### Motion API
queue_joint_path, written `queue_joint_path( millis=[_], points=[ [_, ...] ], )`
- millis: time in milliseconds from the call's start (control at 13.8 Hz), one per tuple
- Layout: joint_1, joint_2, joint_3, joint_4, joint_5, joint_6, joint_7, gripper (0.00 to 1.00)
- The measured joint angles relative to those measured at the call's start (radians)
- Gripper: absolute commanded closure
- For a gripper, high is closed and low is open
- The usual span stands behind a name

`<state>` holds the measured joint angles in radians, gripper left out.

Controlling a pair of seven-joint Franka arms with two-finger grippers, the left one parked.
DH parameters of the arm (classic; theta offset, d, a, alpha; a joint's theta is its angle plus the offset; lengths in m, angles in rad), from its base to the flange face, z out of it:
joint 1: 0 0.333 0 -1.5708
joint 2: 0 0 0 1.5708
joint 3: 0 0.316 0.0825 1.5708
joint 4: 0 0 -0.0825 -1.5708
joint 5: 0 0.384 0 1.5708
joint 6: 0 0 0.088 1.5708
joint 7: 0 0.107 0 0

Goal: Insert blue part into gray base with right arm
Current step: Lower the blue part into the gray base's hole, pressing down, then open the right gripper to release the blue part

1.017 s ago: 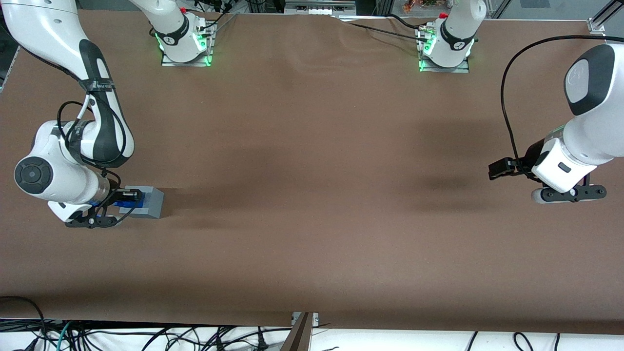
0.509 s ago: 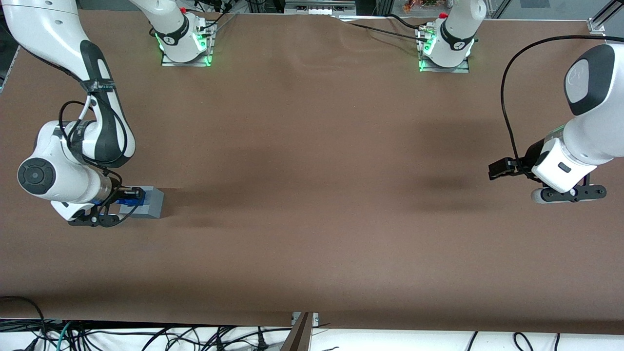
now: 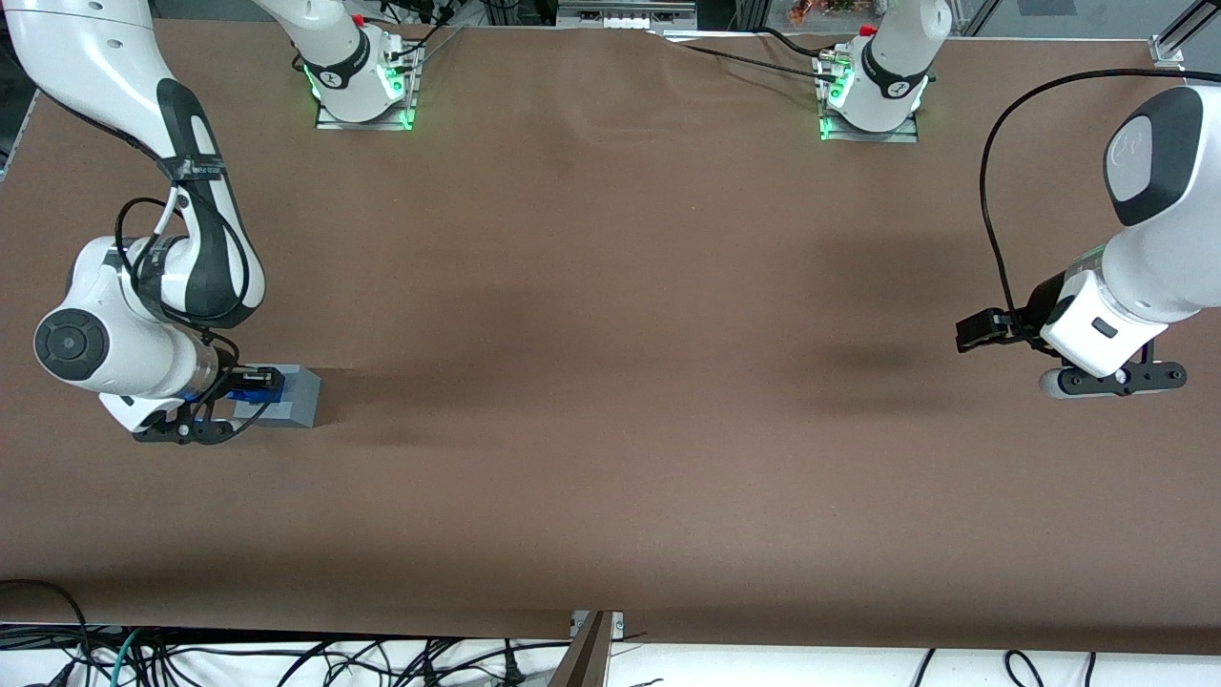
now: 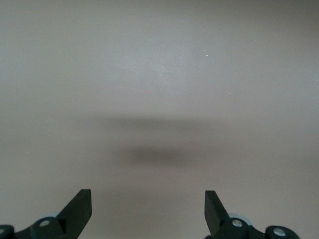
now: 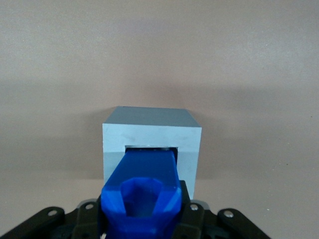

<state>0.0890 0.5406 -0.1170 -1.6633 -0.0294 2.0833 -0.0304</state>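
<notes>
since a second ago the right arm (image 3: 143, 286) has edged in, its tool (image 5: 142, 219) clamped on the stiff, light-looking blue part (image 5: 144, 186) by its sides, nose entering the gray base (image 5: 152, 144) on the table (image 3: 610, 382).

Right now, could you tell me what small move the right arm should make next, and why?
Probably open the gripper and let go: the gripper holds the blue part with its tip already in the gray base recess, most still protruding.
</notes>
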Motion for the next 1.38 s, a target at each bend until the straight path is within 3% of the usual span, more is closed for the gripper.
queue_joint_path(
  millis=[509,581,654,1380],
  points=[
    [0.0,0.007,0.0,-0.003,0.0,0.017,0.002,0.75],
    [0.0,0.008,0.0,-0.003,0.0,0.018,0.003,0.34],
    [0.0,0.008,0.0,-0.003,0.0,0.018,0.003,0.01],
    [0.0,-0.033,0.008,0.002,0.0,-0.004,0.004,0.0]
  ],
)
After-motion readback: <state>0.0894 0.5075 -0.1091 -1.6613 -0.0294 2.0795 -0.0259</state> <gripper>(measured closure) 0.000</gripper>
